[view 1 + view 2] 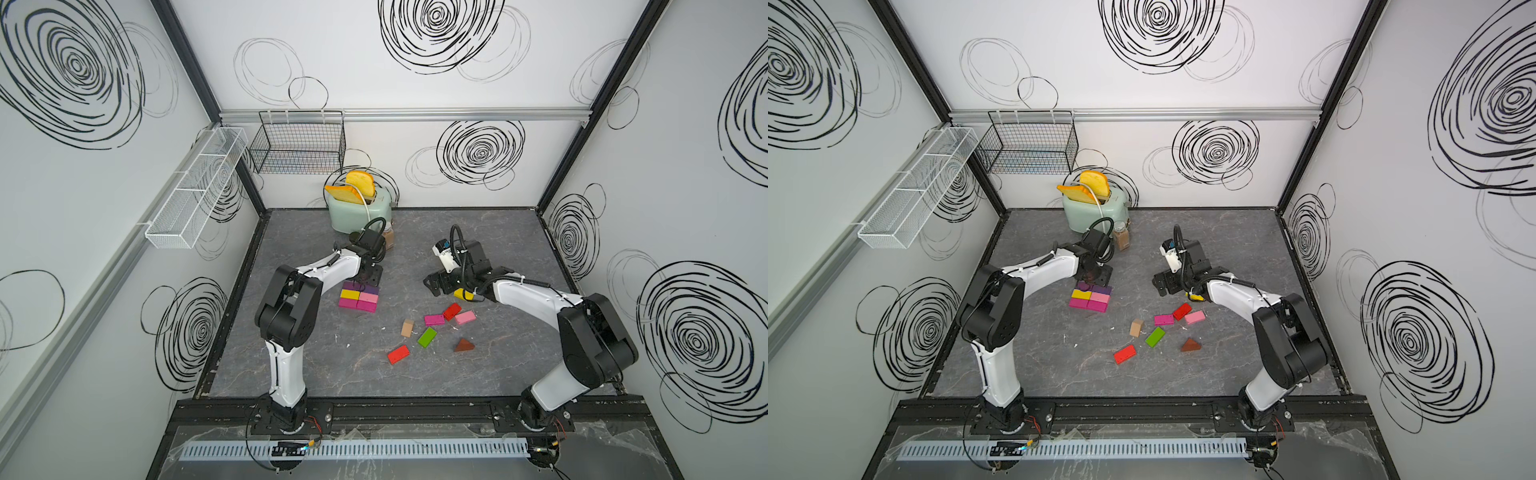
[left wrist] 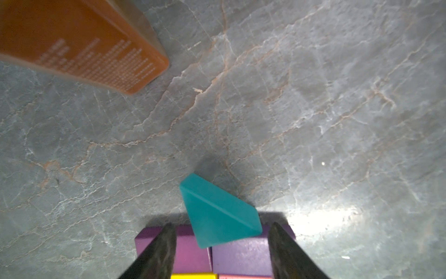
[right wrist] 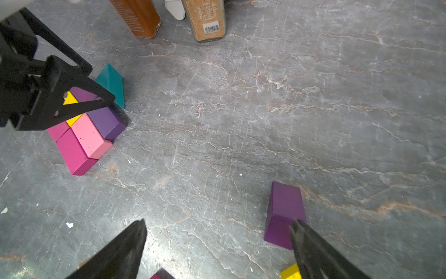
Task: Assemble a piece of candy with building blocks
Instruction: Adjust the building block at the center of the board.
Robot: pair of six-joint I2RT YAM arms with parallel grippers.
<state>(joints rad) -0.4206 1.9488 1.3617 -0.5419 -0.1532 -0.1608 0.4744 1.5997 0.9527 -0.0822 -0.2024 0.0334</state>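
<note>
A: Left gripper (image 2: 222, 227)?
B: Spread, pinching nothing, over teal triangle (image 2: 217, 212) set against block cluster (image 1: 358, 298), just left of centre in both top views.
A: Right gripper (image 3: 218, 223)?
B: Spread wide, empty, right of centre; purple block (image 3: 286, 205) beside one finger. Loose bricks (image 1: 427, 336), red, green, pink, scattered lower middle of both top views.

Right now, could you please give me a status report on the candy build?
Left gripper open over the block cluster. Right gripper open, empty. Teal triangle beside the purple bricks. Spice jar beyond, apart.
</note>
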